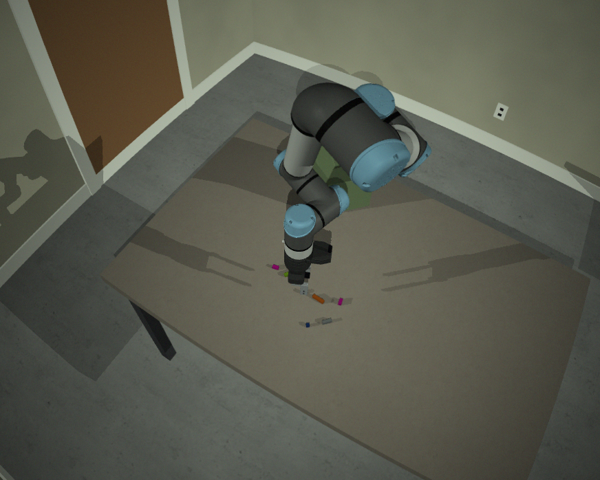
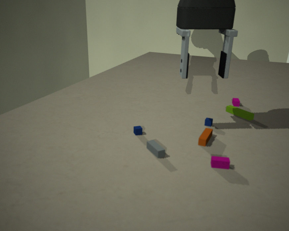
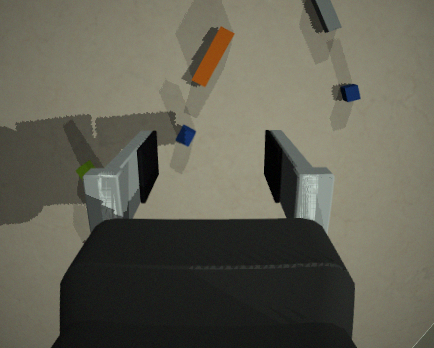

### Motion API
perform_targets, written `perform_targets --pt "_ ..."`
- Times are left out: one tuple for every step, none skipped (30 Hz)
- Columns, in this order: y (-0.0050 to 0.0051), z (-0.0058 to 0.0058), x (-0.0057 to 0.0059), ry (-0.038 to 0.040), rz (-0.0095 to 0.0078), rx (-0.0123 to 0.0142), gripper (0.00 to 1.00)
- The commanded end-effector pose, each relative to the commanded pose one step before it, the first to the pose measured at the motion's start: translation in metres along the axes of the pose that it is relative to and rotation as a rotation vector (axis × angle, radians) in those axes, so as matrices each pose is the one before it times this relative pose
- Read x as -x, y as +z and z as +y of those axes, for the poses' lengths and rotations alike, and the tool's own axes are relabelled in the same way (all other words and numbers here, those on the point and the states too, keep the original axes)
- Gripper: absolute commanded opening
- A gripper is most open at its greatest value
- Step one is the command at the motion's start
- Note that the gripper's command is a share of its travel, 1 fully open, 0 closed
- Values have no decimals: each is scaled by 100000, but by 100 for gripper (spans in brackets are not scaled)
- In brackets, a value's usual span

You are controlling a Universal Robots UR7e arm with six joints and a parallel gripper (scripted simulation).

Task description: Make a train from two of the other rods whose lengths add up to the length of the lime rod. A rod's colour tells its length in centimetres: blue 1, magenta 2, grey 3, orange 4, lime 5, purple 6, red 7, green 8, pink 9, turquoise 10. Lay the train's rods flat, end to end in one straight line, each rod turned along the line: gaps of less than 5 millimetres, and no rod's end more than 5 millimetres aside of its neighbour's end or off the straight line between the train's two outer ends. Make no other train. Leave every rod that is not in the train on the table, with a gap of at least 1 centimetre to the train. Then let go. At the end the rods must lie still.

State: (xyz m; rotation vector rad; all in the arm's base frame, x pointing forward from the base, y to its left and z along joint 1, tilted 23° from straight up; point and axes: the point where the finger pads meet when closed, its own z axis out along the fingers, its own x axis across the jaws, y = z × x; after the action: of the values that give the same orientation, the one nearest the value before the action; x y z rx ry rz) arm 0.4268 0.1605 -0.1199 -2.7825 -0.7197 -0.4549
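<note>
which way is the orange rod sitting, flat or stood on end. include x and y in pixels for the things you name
Flat: the orange rod [image 1: 318, 298] [image 2: 205, 137] [image 3: 213, 56] lies with a long side down on the table, its length stretched along the surface in all three views.

2 magenta rods [image 1: 275, 266] [image 1: 340, 301] well apart on the table [image 1: 400, 350].

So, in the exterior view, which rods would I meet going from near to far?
Nearer magenta rod, grey rod, orange rod, left blue rod, right blue rod, lime rod, farther magenta rod.
</note>
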Motion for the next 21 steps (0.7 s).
perform_targets --pt "-294 893 741 -16725 293 -1113 100" --pt "0 0 0 0 0 0 100" --pt "0 0 0 0 0 0 100" --pt "-63 183 218 -3728 9 -4 100" --pt "-63 175 224 -3700 10 -4 100" --pt "-62 168 228 -3667 12 -3 100" --pt "-62 160 232 -3630 14 -3 100" --pt "-59 146 226 -3444 14 -2 100" --pt "-52 122 203 -3018 14 -1 100" --pt "-54 122 213 -3117 15 -1 100" --pt "-54 117 218 -3126 17 0 100" --pt "-54 111 221 -3117 18 1 100" --pt "-55 106 224 -3114 19 2 100" --pt "-55 100 227 -3114 20 3 100" --pt "-55 95 230 -3114 21 4 100" --pt "-55 89 233 -3114 22 5 100" --pt "-55 83 234 -3093 23 6 100" --pt "-54 75 231 -3018 23 7 100" --pt "0 0 0 0 0 0 100" --pt "0 0 0 0 0 0 100" --pt "-53 68 227 -2939 23 8 100"
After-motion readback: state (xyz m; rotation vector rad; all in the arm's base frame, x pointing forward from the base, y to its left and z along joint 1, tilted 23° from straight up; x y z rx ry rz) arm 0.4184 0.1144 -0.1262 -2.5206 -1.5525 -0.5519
